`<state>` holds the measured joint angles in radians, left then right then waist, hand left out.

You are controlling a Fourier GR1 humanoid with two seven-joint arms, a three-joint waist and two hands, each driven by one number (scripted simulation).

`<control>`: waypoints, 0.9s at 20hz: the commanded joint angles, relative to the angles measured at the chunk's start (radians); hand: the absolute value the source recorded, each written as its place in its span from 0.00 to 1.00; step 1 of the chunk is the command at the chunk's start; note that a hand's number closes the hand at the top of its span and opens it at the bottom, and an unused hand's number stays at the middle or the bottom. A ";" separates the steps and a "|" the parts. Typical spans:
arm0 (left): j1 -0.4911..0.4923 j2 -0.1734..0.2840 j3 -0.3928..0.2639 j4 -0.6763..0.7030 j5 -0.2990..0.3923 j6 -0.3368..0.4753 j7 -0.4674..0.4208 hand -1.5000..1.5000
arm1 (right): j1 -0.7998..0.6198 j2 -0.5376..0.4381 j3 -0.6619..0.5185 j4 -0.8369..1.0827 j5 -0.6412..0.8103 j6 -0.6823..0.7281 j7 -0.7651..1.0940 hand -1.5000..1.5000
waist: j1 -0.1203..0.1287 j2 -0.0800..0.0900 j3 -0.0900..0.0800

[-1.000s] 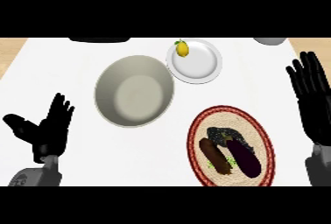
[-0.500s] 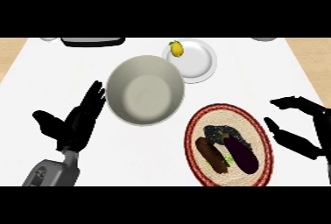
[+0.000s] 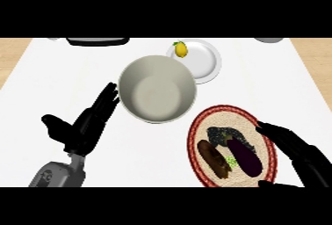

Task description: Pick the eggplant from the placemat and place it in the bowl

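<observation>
While the eggplant point(image 3: 244, 156) lies on the round woven placemat point(image 3: 214, 115), no hand is touching it yet. It is the dark purple thing on the right side of the placemat. Its long side runs from the middle of the placemat down toward the near edge, leaning a little to the right. Its green top end points to the middle. Two other foods share the placemat: a brown sausage-shaped thing point(image 3: 214, 158) just left of the eggplant, and a dark speckled lump point(image 3: 225, 132) just above it.

Right beside the placemat, on its right edge, is the right hand point(image 3: 295, 149). Its fingers are straight and spread, holding nothing, and their tips reach over the rim. The eggplant lies just to the left of those fingers. So the right hand is much the nearer one, and it looks like the hand that should do the picking. It would need to come in a bit more to the left and close across the short way of the eggplant.

Far to the left of the placemat, the left hand point(image 3: 88, 127) is open too, fingers up and holding nothing.

Up and to the left of the placemat sits the grey bowl point(image 3: 158, 63), very near its rim. Past the bowl, a white plate point(image 3: 204, 61) holds a yellow lemon point(image 3: 181, 49).
</observation>
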<state>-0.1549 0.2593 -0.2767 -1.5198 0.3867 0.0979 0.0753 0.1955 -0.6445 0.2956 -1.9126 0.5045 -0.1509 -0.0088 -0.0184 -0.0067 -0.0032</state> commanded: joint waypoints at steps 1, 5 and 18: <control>0.017 0.014 -0.007 -0.029 0.000 -0.016 0.012 0.50 | 0.013 -0.073 0.048 -0.112 0.238 0.032 0.235 0.00 | 0.008 -0.003 -0.003; 0.020 -0.028 -0.048 -0.019 -0.038 0.012 0.007 0.50 | -0.026 -0.081 0.103 -0.225 0.308 0.242 0.528 0.00 | 0.015 0.002 -0.003; 0.015 -0.028 -0.007 -0.037 -0.033 -0.021 0.028 0.50 | -0.345 0.315 0.284 -0.127 0.270 0.730 1.163 0.00 | 0.027 0.006 0.002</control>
<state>-0.1529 0.2384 -0.2832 -1.5370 0.3626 0.0681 0.0889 -0.0926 -0.4329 0.5413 -2.0417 0.7696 0.4444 0.9392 0.0127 0.0011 -0.0021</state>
